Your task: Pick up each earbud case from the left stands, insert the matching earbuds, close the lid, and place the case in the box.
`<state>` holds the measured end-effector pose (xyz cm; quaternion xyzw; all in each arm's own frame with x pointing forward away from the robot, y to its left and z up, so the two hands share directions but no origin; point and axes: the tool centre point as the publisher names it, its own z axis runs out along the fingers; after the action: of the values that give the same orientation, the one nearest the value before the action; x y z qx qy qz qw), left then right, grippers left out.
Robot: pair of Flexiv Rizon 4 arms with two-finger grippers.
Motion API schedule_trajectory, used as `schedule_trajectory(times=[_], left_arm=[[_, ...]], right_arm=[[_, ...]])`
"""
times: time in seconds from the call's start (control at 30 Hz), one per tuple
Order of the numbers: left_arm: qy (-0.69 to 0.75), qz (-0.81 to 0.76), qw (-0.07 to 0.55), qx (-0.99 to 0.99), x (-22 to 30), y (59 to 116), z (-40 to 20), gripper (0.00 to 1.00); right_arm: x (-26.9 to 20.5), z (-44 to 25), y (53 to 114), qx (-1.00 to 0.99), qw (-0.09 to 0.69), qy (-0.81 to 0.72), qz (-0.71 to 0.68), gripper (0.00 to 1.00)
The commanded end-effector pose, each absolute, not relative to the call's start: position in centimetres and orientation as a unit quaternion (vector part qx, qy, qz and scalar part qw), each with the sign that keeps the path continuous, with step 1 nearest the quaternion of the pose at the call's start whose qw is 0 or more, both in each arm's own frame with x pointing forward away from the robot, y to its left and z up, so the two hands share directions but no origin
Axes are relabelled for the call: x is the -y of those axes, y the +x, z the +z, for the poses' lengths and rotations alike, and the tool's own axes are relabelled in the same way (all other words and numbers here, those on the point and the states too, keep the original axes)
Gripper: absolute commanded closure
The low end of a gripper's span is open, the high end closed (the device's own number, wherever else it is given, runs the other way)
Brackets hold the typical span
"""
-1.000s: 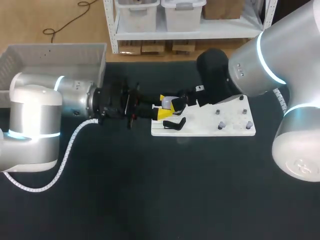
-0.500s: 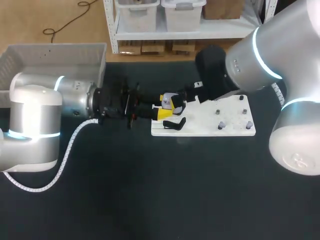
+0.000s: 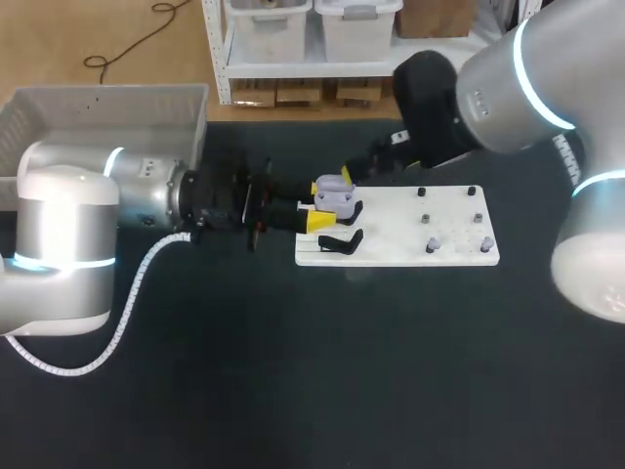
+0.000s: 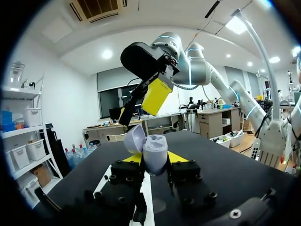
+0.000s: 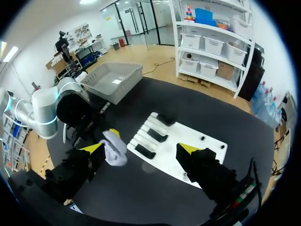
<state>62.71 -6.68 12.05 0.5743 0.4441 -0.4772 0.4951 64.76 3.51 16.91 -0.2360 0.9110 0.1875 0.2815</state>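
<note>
Over left end of white board (image 3: 400, 234), left gripper (image 3: 317, 204) clamps open-lidded earbud case (image 3: 335, 194); right gripper (image 5: 141, 149) spread wide, empty, on far side. Risk: off-centre earbud push twists case loose.

The left arm (image 3: 107, 195) lies level, and the left gripper (image 3: 319, 204) pinches the earbud case (image 3: 335, 195) between its 2 yellow tips. The right arm (image 3: 518, 88) reaches in from the right, the right gripper (image 5: 141, 149) with fingers spread wide apart
</note>
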Motion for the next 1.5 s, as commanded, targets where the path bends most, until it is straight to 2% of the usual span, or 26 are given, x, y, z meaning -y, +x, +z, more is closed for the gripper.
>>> schedule_trajectory(times=[0.03,0.4,0.67,1.5], left_arm=[[0.571,-0.473,0.502,-0.446,6.3,62.3,12.2,1.0],[0.565,-0.469,0.502,-0.456,6.0,62.3,11.9,1.0],[0.565,-0.469,0.502,-0.456,6.0,62.3,11.9,1.0],[0.565,-0.469,0.502,-0.456,6.0,62.3,11.9,1.0]], right_arm=[[-1.1,17.9,63.4,-0.916,0.296,-0.225,0.154,0.0],[6.0,15.0,61.6,-0.951,0.178,-0.242,0.077,0.0],[10.3,11.5,60.5,-0.968,0.128,-0.217,0.013,0.0],[11.7,4.9,61.6,-0.978,0.04,-0.199,-0.041,0.0]])
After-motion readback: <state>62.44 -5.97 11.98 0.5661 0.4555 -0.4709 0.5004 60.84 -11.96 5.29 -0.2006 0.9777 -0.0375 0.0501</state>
